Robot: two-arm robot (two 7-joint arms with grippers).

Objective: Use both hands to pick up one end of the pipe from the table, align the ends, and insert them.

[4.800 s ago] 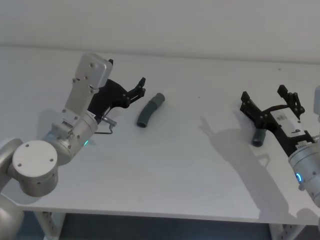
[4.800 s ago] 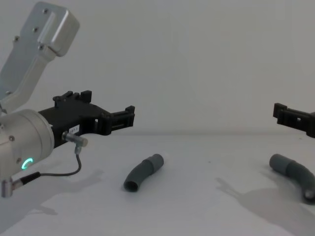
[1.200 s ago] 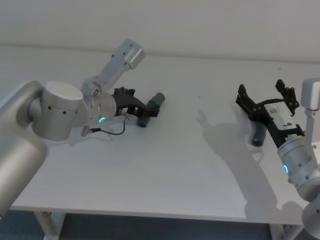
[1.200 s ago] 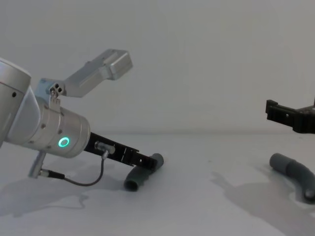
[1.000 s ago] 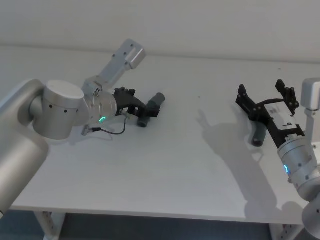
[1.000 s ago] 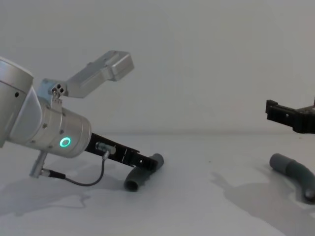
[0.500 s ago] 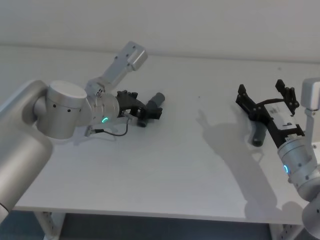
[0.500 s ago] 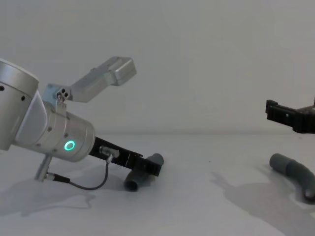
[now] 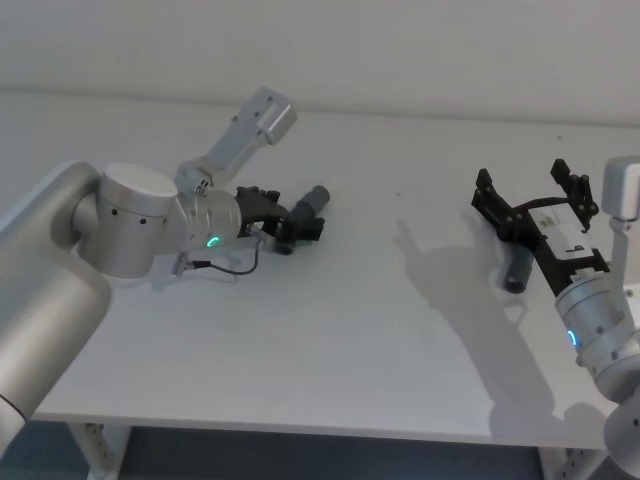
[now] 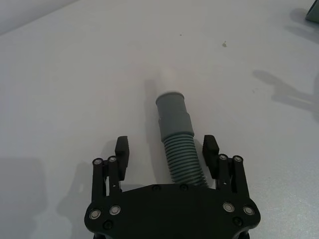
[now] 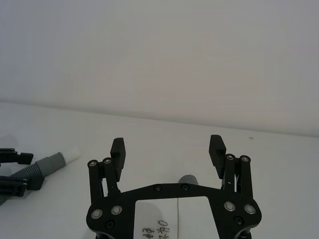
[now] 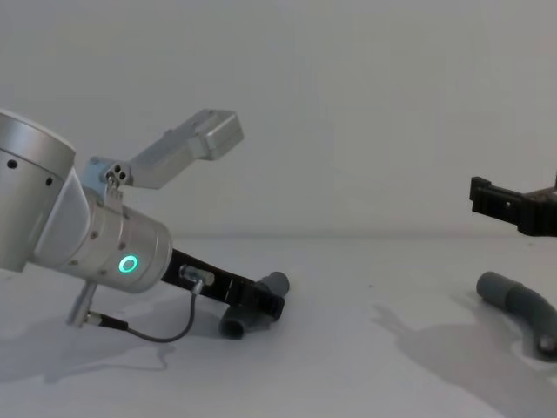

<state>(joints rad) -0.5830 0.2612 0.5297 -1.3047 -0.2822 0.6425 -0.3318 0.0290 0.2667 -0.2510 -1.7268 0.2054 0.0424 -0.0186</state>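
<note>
One grey pipe [image 9: 316, 197] piece lies at the table's [image 9: 380, 340] left middle. My left gripper [image 9: 300, 222] is low on the table, open, its fingers either side of that piece. In the left wrist view the ribbed pipe [image 10: 175, 129] runs between the open fingers [image 10: 122, 150], and its collared end carries a white tip [image 10: 168, 79]. The second pipe [image 9: 517, 270] piece lies at the right. My right gripper [image 9: 525, 185] hovers above it, open and holding nothing; the right wrist view shows the gripper [image 11: 168, 147] over that pipe's end [image 11: 188, 179].
A thin black cable [image 12: 161, 335] loops from the left wrist back to the arm, above the table. The left arm's silver link [image 9: 245, 135] rises behind the left pipe piece. Bare table lies between the two pieces.
My left gripper has come down over the left pipe piece and is starting to close. The right gripper and both pieces have stayed in place.
</note>
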